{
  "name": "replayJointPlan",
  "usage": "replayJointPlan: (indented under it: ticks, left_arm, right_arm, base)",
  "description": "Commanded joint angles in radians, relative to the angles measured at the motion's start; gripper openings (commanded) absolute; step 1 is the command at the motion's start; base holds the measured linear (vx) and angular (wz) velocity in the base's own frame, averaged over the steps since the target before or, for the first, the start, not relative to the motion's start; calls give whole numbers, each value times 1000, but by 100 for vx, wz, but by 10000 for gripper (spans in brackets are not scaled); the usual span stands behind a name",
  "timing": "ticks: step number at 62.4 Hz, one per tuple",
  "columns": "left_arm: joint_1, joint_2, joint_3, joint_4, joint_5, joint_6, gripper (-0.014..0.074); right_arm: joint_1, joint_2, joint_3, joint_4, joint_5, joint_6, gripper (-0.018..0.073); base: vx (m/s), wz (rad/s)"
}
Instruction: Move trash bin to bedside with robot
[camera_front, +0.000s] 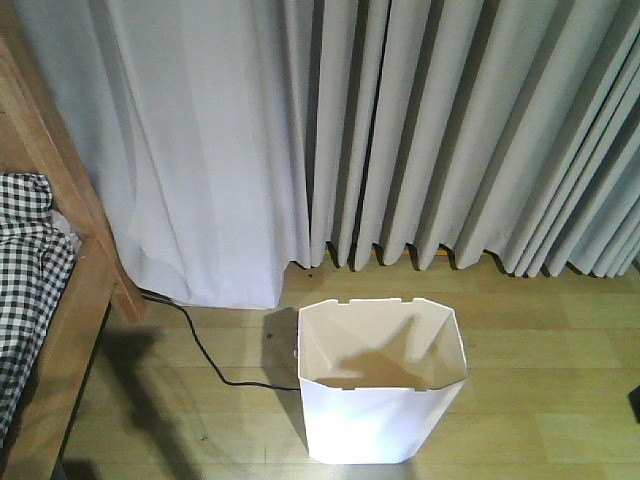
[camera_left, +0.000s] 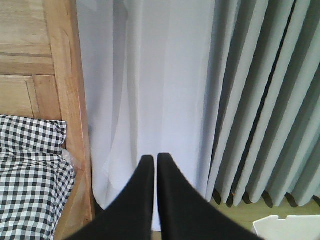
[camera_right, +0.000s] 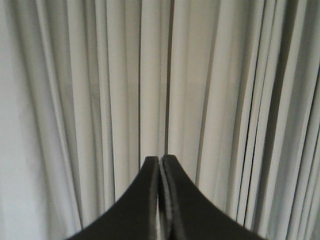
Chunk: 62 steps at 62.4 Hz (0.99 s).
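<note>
Pale grey pleated curtains fill the back wall, 10 to 2 o'clock, hanging down to a light wood-plank floor. A black cable snakes over the boards around 8 o'clock.

Left gripper: 2 matte black fingers, broad at base, curving and tapering to narrow rounded tips. Right gripper: same black, same curved taper; thin grey edge visible along inner faces. No markings, screws or cables visible on either.
</note>
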Motion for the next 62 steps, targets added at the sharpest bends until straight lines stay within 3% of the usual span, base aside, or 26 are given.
replayJointPlan:
  ticks: [1,5,25,62]
  left_arm:
    - [0,-14,19,-4,-69,-6,-6]
    - [0,-14,19,-4,-69,-6,-6]
    - [0,-14,19,-4,-69,-6,-6]
    - [0,-14,19,-4,-69,-6,-6]
  right_arm:
    - [-1,-32,37,-38,-113,29,-9]
    - [-1,-51,36,-44,-62,29,-9]
    - [-1,-50,37,-95,-68,82,-9]
    - [-1,-50,37,-88,-56,82,-9]
  base:
    - [0,0]
    - [0,0]
    - [0,0]
    - [0,0]
